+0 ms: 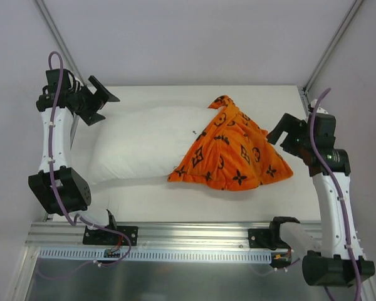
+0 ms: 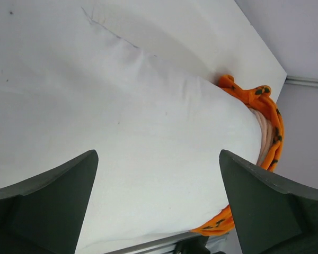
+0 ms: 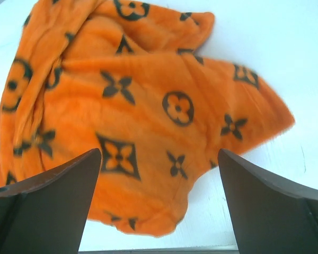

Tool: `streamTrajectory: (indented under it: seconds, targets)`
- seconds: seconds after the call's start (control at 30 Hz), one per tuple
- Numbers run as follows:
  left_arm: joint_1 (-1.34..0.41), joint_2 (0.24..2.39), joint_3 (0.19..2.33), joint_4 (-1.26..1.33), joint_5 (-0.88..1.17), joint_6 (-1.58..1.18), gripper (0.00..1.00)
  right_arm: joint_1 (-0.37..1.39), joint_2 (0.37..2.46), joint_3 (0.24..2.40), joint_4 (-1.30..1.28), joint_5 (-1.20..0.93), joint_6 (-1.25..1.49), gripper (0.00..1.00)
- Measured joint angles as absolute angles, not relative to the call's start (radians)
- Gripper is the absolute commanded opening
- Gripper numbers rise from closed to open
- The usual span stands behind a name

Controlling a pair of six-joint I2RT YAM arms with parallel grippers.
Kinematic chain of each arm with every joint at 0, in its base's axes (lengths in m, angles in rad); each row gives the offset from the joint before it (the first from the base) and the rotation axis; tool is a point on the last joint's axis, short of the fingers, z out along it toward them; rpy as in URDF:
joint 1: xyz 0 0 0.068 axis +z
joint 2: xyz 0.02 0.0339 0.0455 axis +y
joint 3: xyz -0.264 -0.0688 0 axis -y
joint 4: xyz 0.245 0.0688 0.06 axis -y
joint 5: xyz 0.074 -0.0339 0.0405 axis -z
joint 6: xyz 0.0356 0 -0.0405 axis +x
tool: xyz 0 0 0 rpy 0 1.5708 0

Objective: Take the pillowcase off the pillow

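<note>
The pillowcase (image 1: pixel 235 147) bunches over the right end of the pillow (image 1: pixel 141 147), nearest the wide-open right tool (image 1: pixel 278 133); the left tool (image 1: pixel 105 102) gapes empty too.

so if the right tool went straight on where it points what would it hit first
Probably the pillowcase, bunched straight ahead of the open right tool; how far is unclear.

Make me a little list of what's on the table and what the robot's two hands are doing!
pillow: white, lying on the table, mostly bare
pillowcase: orange with black shapes, bunched around the pillow's right end
left jaws: open, holding nothing, near the pillow's left end
right jaws: open, holding nothing, beside the pillowcase
job: looks not quite finished
</note>
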State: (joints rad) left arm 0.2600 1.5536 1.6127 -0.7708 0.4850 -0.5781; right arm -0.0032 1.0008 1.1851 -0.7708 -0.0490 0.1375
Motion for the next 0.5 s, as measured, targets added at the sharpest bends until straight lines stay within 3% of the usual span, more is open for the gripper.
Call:
streamTrajectory:
  seconds: [0.13,0.27,0.5]
  targets:
    - [0.227,1.515,1.613,-0.768,0.421,-0.527,0.99,0.024,0.848,1.082,-0.755,-0.091,0.139,0.96]
    - [0.136,1.431,1.609,-0.785,0.292,-0.443,0.99,0.174,0.765,0.979,-0.762,-0.122,0.14,0.96]
    - [-0.258,1.318,1.451,-0.813,0.189,-0.348,0.99,0.498,0.772,0.878,-0.779,-0.081,0.145,0.96]
